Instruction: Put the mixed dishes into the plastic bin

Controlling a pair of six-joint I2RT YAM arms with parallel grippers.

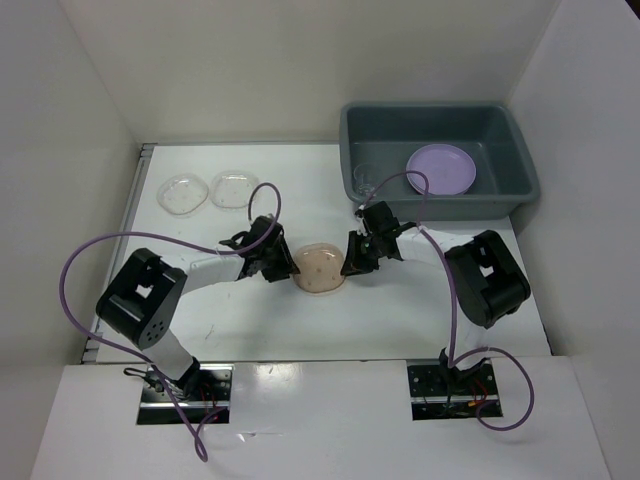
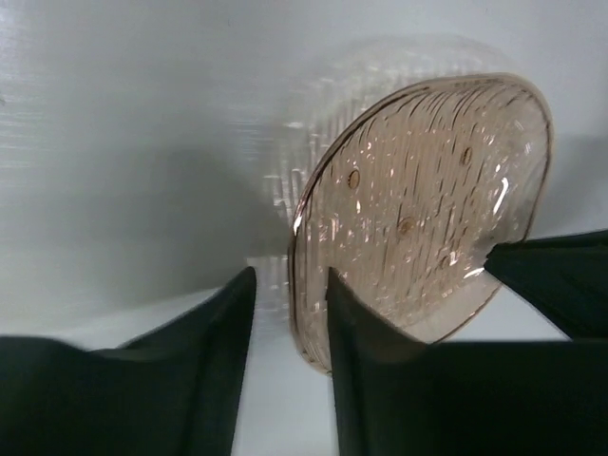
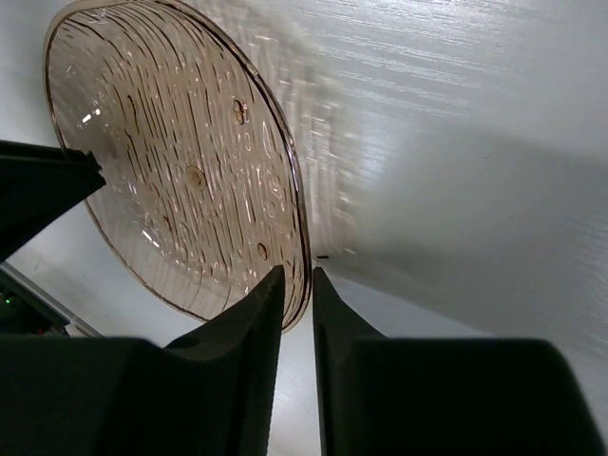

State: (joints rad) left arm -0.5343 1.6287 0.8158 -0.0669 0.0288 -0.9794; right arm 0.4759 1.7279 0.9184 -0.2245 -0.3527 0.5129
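The tan speckled plate (image 1: 320,268) hangs tilted at mid-bench (image 1: 250,320) between the two arms, well short of the grey plastic bin (image 1: 520,185), where a lavender plate (image 1: 441,167) lies. The right jaws pinch narrow on its rim. The left jaws stand parted, the opposite rim loose in their gap. A clean handover likely needs the right grip firm before the left arm backs straight off, clear of the edge. Two clear plates (image 1: 183,193) wait far left.

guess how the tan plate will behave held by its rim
Probably stiff: the tan plate holds its shape while tilted. Likely slippery: glossy surface, and the right tool pinches only its thin rim, so it may pivot.
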